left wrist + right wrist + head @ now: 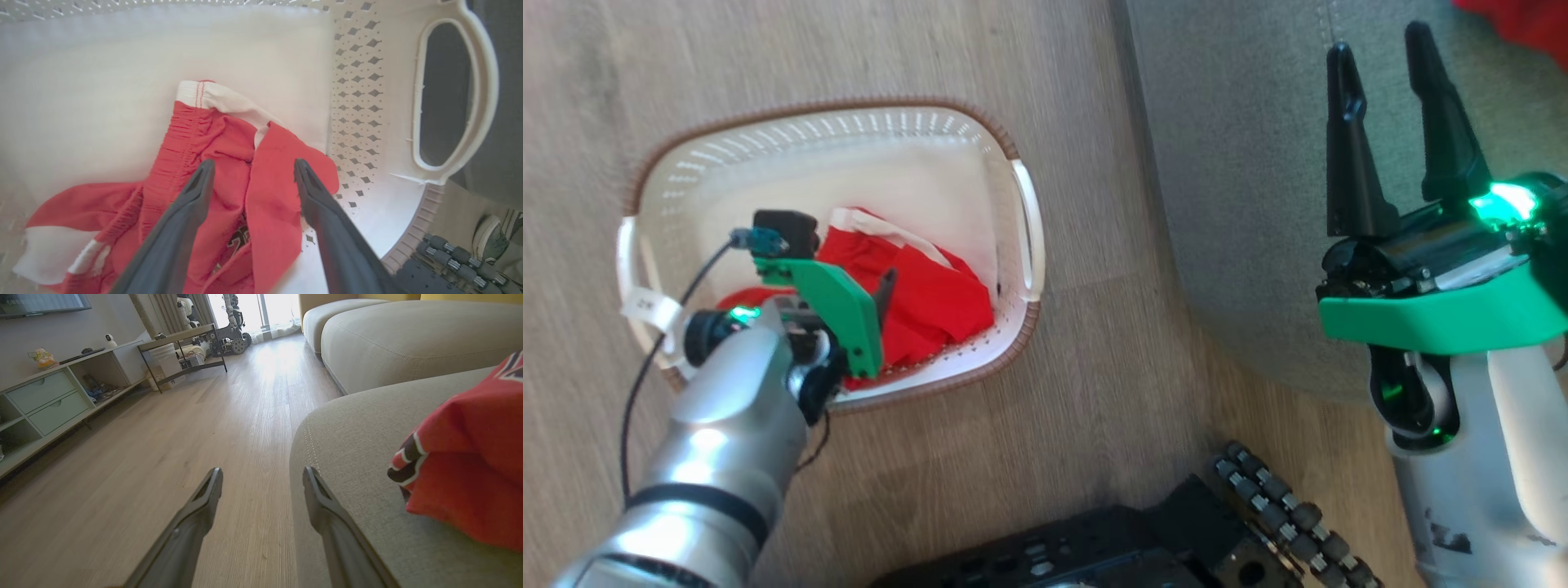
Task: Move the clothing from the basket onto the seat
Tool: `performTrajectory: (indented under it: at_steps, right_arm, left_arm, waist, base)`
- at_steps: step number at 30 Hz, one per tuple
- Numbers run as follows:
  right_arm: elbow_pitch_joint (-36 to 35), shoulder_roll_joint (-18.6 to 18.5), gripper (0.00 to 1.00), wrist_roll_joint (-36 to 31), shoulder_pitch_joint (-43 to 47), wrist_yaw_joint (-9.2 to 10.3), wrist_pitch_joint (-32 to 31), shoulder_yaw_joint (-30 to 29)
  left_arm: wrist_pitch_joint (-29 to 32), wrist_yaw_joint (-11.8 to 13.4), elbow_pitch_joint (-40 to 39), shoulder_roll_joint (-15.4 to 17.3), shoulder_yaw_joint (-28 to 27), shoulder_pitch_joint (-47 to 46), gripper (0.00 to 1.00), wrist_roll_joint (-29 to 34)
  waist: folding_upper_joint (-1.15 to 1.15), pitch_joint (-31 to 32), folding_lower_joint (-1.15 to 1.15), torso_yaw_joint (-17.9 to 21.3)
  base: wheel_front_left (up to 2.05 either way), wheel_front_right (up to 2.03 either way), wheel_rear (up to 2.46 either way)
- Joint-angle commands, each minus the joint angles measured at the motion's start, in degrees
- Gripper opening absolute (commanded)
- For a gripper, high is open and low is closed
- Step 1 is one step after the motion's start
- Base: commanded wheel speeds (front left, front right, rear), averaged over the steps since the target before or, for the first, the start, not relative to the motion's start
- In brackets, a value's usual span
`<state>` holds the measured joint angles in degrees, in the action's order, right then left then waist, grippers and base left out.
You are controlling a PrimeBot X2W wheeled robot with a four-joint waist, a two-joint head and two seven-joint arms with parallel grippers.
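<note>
Head: I see basket [833, 106] on floor [1094, 367], red clothing [931, 302] inside; right gripper [1379, 41] by seat [1241, 163] edge, fingers [1347, 147] spread, empty.
Left wrist: left gripper [251, 167] fingers [184, 216] spread astride clothing, nothing pinched; I fear snagging basket holes, lifting basket.
Right wrist: second red garment [470, 477] on seat.

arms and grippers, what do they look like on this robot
The left arm is shiny silver with a black band, a green bracket, a black cable and a white tag. The right arm is pale with a green collar and a glowing green light. The left gripper and right gripper each have two long, dark, tapering fingers.
</note>
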<state>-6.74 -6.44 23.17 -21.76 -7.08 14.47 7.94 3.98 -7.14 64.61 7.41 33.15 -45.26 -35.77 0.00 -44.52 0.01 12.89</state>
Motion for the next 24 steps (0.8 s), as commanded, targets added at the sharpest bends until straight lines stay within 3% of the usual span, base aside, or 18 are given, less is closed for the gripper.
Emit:
performTrajectory:
  at_steps: [1,9,20,21,23,24]
  right_arm:
    - [-2.48,0.71,1.0,-0.56,0.69,-0.41,0.52,1.19]
    - [-5.32,1.63,1.0,-1.56,-0.16,-0.41,0.52,1.97]
    - [-9.8,2.38,1.0,-3.17,-0.5,-0.41,0.52,1.77]
    - [-10.32,2.46,1.0,-3.29,-0.5,-0.41,0.52,1.65]
    - [-11.0,2.6,1.0,-3.48,-0.38,-0.41,0.52,1.57]
    - [-11.23,2.67,1.0,-3.58,-0.33,-0.41,0.52,1.55]
  left_arm:
    - [-0.2,-0.34,0.59,1.53,-0.68,-0.36,1.0,0.26]
    - [3.95,-0.26,6.62,2.4,1.1,-3.06,1.0,0.97]
    - [7.37,-0.29,8.46,3.43,2.08,-3.53,0.98,0.47]
    - [7.37,-0.3,8.52,3.53,2.12,-3.57,0.85,0.39]
    - [7.18,-0.3,8.61,3.71,2.26,-3.71,0.38,0.32]
    - [6.99,-0.31,8.64,3.77,2.31,-3.78,0.08,0.25]
  waist:
    - [0.0,-1.45,-0.01,0.78]
    - [0.0,-4.6,-0.01,1.8]
    - [0.0,-7.05,-0.01,2.72]
    - [0.0,-7.19,-0.01,2.8]
    - [0.0,-7.37,-0.01,2.92]
    - [0.0,-7.4,-0.01,2.94]
  base:
    - [0.0,0.0,0.0]
    - [0.0,0.0,0.0]
    - [0.0,0.0,0.0]
    - [0.0,0.0,0.0]
    - [0.0,0.0,0.0]
    - [0.0,0.0,0.0]
